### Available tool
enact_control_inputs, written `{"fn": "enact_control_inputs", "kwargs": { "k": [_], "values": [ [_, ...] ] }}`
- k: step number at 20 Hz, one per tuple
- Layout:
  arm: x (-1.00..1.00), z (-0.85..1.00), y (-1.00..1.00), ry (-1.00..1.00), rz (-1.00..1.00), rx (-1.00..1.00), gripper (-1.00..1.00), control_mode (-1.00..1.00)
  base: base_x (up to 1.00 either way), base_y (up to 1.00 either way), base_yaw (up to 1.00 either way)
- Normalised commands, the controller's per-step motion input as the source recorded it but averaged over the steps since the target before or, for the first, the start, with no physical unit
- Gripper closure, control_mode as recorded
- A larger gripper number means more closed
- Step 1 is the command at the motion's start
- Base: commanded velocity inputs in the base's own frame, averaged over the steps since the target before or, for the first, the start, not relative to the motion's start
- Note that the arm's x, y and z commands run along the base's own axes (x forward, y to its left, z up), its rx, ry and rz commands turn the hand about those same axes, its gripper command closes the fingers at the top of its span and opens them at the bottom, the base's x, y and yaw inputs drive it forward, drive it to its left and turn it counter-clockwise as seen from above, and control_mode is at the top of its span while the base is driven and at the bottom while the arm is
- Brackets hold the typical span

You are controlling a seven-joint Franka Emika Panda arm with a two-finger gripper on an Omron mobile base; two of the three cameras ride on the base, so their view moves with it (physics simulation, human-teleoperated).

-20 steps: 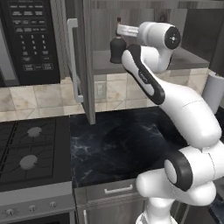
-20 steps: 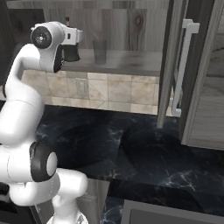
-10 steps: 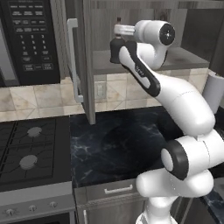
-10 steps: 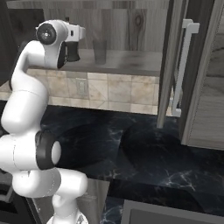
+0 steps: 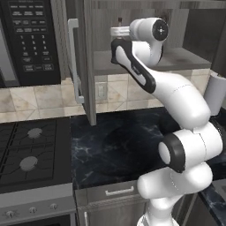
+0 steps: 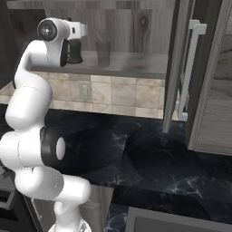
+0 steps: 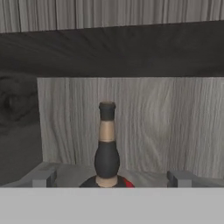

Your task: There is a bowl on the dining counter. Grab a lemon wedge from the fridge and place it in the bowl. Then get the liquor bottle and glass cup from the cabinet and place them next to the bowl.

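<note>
The bottle stands upright on the cabinet shelf, straight ahead in the hand view: a dark neck with a pale tan band and a dark stopper, swelling to a black body with a red patch at its shoulder. Its lower body is cut off at the bottom of that view. In the right base view the bottle is half hidden behind the wrist, only a dark shape showing. The cup stands on the same shelf just beside it, a grey see-through tumbler. The gripper has its jaws spread wide, one grey tip on each side of the bottle and clear of it. The arm rises from the base, bends sharply at the elbow and reaches level into the open cabinet, past its door
</note>
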Motion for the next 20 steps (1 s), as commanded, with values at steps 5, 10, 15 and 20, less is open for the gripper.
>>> {"fn": "enact_control_inputs", "kwargs": {
  "k": [5,10,15,20],
  "values": [
    [0.04,0.00,0.06,0.00,0.00,-0.01,-1.00,-1.00,0.00,0.00,0.00],
    [0.12,0.00,0.00,0.00,0.00,0.00,-1.00,-1.00,0.00,0.00,0.00],
    [0.19,-0.06,0.00,0.00,0.00,0.00,-1.00,-1.00,0.00,0.00,0.00],
    [0.16,-0.14,0.01,0.00,0.00,0.00,-1.00,-1.00,0.00,0.00,0.00]
  ]
}}
